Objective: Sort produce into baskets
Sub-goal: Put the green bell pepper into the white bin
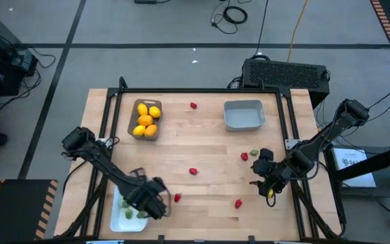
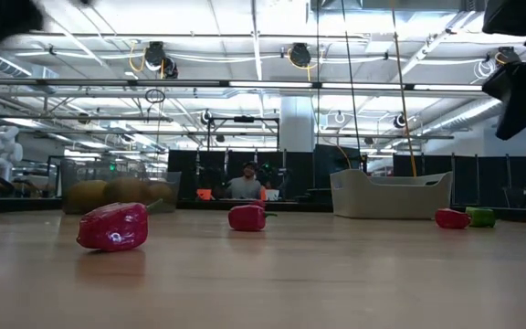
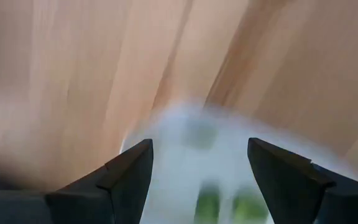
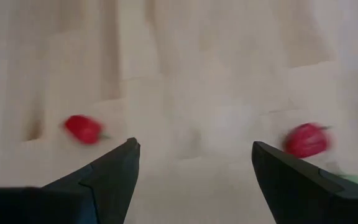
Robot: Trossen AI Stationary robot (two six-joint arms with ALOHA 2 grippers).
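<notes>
Left pincer point(image 1: 156, 202): fingers spread, empty, over the white basket point(image 1: 118, 218) at the tabletop's point(image 1: 208, 142) near edge; green pieces point(image 1: 128, 214) lie inside. Right pincer point(image 1: 258, 174): spread, empty, above bare wood, red pieces point(image 4: 83, 129) scattered ahead. Beyond: grey-blue basket point(image 1: 243, 114), smooth, round-cornered; brown-grey basket point(image 1: 144, 120) holding yellow and orange fruits point(image 1: 145, 120).

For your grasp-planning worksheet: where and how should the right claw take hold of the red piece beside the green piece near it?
Probably from straight above, fingers closing across the red piece's body. It lies low on the table, with the green piece close on one side, so a finger must fit between them. The open right claw hangs nearby.
</notes>
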